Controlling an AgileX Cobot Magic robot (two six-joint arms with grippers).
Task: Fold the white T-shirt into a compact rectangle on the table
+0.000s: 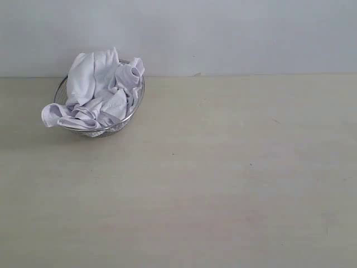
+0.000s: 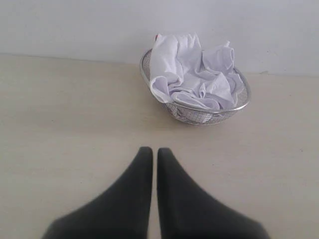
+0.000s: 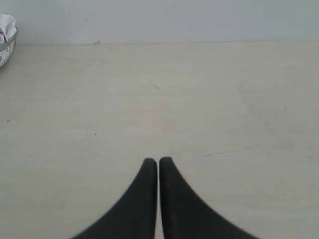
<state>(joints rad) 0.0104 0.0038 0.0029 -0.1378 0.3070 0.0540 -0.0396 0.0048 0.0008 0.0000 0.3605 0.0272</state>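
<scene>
Nearest us, both claws hang over bare desk (image 1: pixel 223 184) with nothing in them: the left claw (image 2: pixel 154 149) has its fingers together but for a hairline gap, and the right claw (image 3: pixel 157 160) is pressed together too. Neither shows in the exterior view. The middle and right of the desk lie bare, which gives us room to spread the cloth later. At the far left stands the basket (image 1: pixel 103 133), and the shirt (image 1: pixel 97 84) sits in it as a crumpled heap, piled above the rim, with one lobe spilling over the near left edge. So we judge the step in hand to be getting the shirt out. We would part the left claw wide first, since it faces the basket, then come down on a high fold, not the wire. The lift should go straight up until the cloth clears the rim. The light basket may tip or drag along if cloth snags on the mesh. The right claw is well apart from it. Beyond is only the plain wall (image 1: pixel 234 33).
</scene>
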